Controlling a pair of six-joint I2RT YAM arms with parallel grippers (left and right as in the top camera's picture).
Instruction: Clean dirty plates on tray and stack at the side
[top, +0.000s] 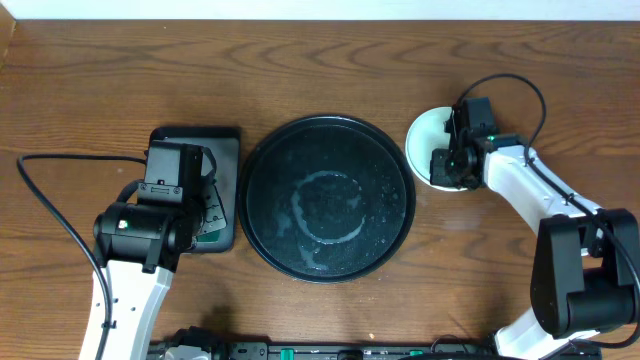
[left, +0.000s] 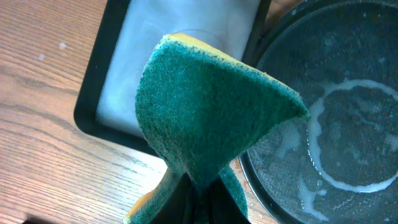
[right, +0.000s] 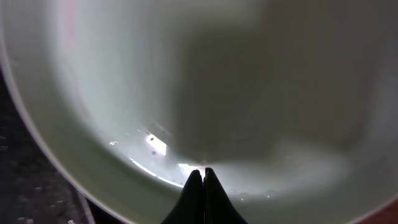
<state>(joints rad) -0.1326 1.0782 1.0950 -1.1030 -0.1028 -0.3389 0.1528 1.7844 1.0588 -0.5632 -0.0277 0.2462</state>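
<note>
Plate (top: 425, 135) just right of tray (top: 244, 200), directly under right gripper (right: 203, 173): fingers closed together, tips at plate floor, gripping nothing. Left gripper (left: 198, 205) clamps sponge (left: 205, 106) beyond tray; right arm nearer.

- The left arm (top: 128, 290) is reaching away from its base at the near left, its black wrist (top: 150, 215) angling downward.
- The left pincer (left: 200, 196) is clamping its fingers tight on a green-and-yellow sponge (left: 211, 106), which is bowing upward out of the grip.
- The right arm (top: 525, 180) is bending at the elbow and stretching leftward from its base at the near right.
- The right pincer (right: 203, 174) is pointing down, its two fingers pressing together tip to tip.
</note>
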